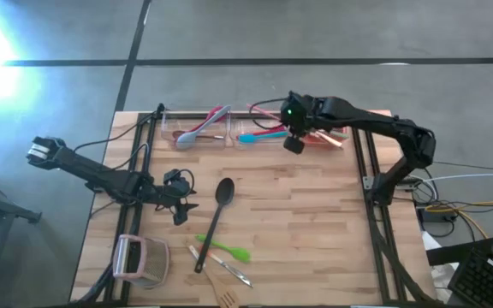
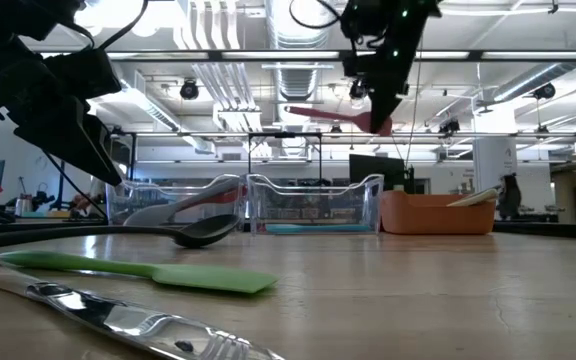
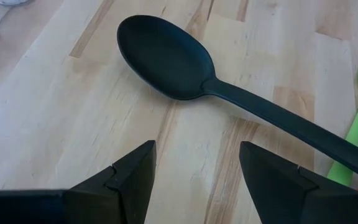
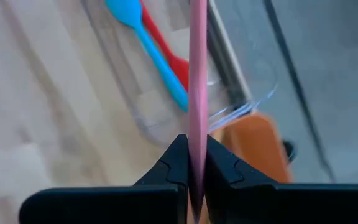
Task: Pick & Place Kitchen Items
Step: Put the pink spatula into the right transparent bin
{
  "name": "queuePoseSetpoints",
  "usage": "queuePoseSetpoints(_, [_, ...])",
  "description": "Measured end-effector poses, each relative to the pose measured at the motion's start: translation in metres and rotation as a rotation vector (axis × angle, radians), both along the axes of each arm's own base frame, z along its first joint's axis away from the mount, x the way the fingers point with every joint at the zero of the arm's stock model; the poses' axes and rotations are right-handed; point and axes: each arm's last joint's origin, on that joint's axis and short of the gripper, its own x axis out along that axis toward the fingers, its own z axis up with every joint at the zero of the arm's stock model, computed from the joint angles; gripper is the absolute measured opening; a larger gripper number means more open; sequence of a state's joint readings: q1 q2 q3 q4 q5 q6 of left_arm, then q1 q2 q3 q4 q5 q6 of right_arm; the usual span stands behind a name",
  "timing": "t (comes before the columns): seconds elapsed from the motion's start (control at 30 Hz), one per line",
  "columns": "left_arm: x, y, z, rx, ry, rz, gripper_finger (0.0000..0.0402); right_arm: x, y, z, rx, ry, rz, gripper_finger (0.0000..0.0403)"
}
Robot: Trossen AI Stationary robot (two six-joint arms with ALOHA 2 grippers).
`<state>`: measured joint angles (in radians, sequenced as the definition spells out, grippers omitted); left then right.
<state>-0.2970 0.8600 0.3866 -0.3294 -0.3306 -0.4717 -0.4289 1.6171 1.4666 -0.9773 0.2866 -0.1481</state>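
left gripper (image 1: pixel 181 198): arm stretched low across the counter (image 1: pixel 315 222), jaws open and empty, just beside the bowl of the black spoon (image 1: pixel 216 218). green spatula (image 1: pixel 225 249): flat on the counter, touching the spoon's handle. right gripper (image 1: pixel 294 141): arm bent and raised over the far bins, jaws closed on a pink spatula (image 4: pixel 197 74), held aloft above the clear bin (image 1: pixel 268 137) containing a teal spatula (image 1: pixel 260 136).
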Motion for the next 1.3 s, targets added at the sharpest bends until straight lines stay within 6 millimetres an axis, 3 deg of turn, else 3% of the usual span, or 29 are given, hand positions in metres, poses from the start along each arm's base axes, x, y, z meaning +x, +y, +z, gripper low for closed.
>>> queuePoseSetpoints(0.23, [0.0,0.0,0.0,0.006,0.001,-0.003,0.0234,0.015,-0.039,-0.032,-0.036,0.211,0.214,0.0011])
queuePoseSetpoints(0.47, [0.0,0.0,0.0,0.007,-0.002,0.01,0.0234,0.042,-0.072,-0.045,-0.051,0.309,0.335,0.0011])
queuePoseSetpoints(0.77, [0.0,0.001,0.0,0.002,-0.01,0.039,0.0234,0.075,-0.092,-0.053,0.04,0.431,0.408,0.0011])
queuePoseSetpoints(1.3, [0.0,0.001,0.0,0.004,-0.011,0.046,0.0234,0.088,-0.107,-0.087,0.181,0.433,0.456,0.0011])
